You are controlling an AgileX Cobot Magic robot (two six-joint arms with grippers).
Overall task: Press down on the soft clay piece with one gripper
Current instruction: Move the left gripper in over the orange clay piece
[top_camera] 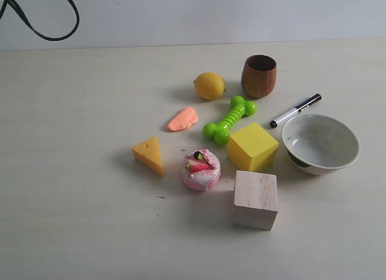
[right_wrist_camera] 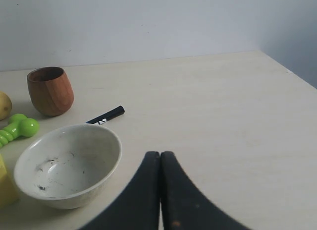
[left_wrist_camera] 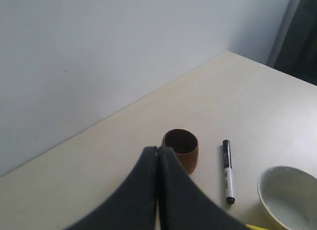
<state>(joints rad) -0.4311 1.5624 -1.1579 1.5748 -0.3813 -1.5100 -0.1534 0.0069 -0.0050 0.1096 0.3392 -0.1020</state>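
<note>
The soft clay piece, a small flat salmon-orange lump, lies on the table in the exterior view, below the lemon and left of the green bone toy. Neither gripper shows in the exterior view. In the left wrist view my left gripper is shut with nothing between its fingers, high above the table with the wooden cup behind it; the clay is hidden there. My right gripper is shut and empty, beside the white bowl; the clay is out of that view.
Around the clay stand a cheese wedge, a pink cake toy, a yellow cube, a wooden block, a brown wooden cup, a marker pen and a white bowl. A black cable hangs at the top left.
</note>
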